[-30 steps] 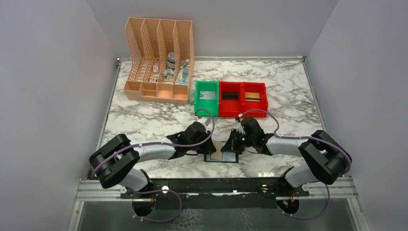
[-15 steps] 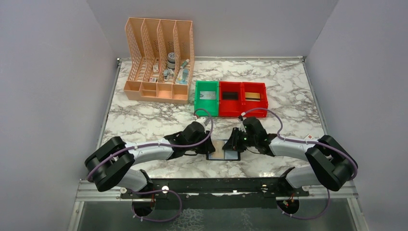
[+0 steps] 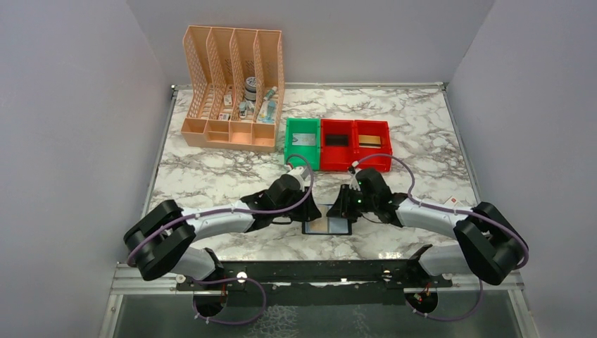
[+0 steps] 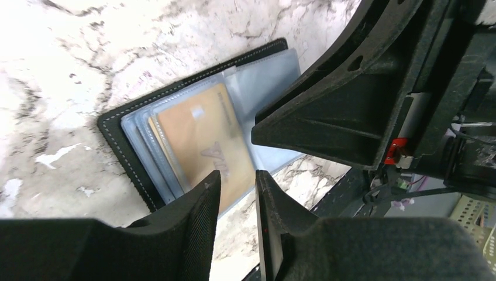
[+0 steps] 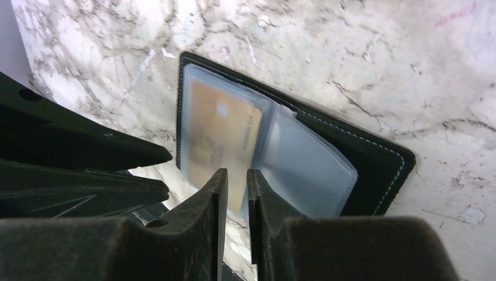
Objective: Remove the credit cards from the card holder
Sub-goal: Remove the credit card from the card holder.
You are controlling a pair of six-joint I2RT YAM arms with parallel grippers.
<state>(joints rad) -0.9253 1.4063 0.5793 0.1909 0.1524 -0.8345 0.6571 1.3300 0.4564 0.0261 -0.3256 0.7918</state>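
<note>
Looks like mid-extraction: at least one card not yet out. Seeing the card holder (image 3: 327, 227) spread open flat on the table (image 3: 211, 183) near its front edge, right between the two arms. Inside, a tan credit card (image 4: 199, 140) tucked into the clear sleeves (image 5: 304, 167), on the left half in the top view. State of left hand (image 4: 237, 178): jaws a narrow slit apart, gripping nothing, hovering over the card's near edge. Same for right hand (image 5: 236, 175): barely parted, empty, poised above the card. Next, probably: pin the holder with one hand, work the other's fingertips onto the card's exposed edge, slide it out of the sleeve. Expect slip risk with thin card and slick plastic
</note>
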